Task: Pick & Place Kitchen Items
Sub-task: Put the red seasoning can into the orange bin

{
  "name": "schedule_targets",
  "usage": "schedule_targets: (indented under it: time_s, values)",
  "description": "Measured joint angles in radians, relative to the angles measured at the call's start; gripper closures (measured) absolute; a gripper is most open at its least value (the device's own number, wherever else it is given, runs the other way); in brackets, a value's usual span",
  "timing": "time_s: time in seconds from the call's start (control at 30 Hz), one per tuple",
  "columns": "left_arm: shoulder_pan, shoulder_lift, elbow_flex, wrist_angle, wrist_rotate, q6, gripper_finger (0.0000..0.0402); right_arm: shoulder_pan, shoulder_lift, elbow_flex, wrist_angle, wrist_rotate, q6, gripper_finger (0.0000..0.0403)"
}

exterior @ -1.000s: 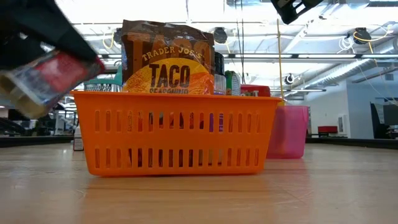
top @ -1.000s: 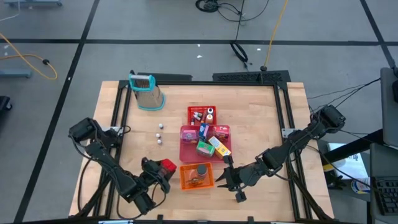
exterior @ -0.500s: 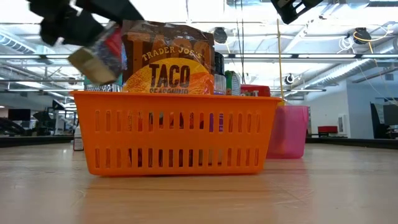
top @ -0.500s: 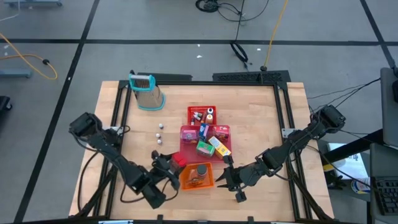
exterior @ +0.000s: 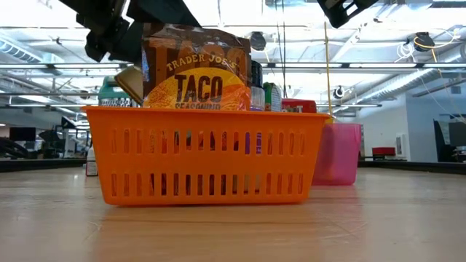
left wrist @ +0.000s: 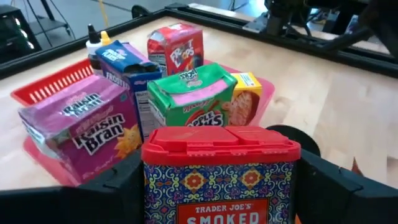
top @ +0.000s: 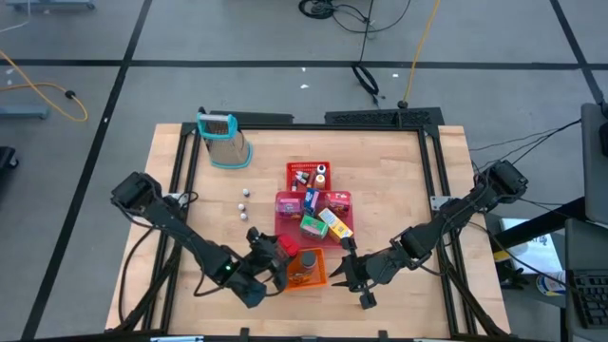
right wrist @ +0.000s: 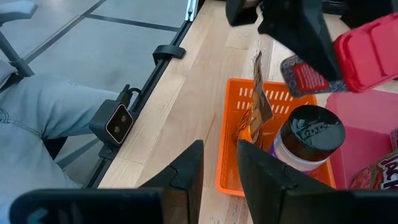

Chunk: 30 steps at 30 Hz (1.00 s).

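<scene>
Spice tin [left wrist: 221,171], one red-lidded, sits pinched between the left jaws [top: 269,256] at the orange basket's [top: 318,275] 9 o'clock edge. One taco packet [exterior: 195,69] and one jar [right wrist: 308,138] stand inside. Right jaws [top: 344,275], slightly spread, hover at 3 o'clock

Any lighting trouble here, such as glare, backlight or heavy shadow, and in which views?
Low view: bright ceiling lights backlight the scene, so the left gripper is a dark silhouette above the orange basket; the taco seasoning packet is lit well enough to read. Left wrist view: even light on the red-lidded tin. High view: soft shadows on the table, no glare.
</scene>
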<state>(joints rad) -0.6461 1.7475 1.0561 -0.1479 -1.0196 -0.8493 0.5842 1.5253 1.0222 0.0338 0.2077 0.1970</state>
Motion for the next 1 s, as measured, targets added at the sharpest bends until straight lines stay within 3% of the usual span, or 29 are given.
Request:
schedule_targets:
  time_s: [0.27,0.57,0.8,1.0]
  values:
    - [0.007,0.067,0.0,0.108,0.002,0.012,0.0094,0.0,0.0,0.0,0.0,0.0,0.0,0.0314]
    - [0.015,0.097,0.0,0.162,0.056,0.022,0.0118,0.0,0.0,0.0,0.0,0.0,0.0,0.0314]
    - [0.018,0.095,0.0,0.155,0.06,0.037,0.0067,0.0,0.0,0.0,0.002,0.0,0.0,0.0314]
    - [0.027,0.095,0.0,0.152,0.061,0.052,0.0072,0.0,0.0,0.0,0.001,0.0,0.0,0.0314]
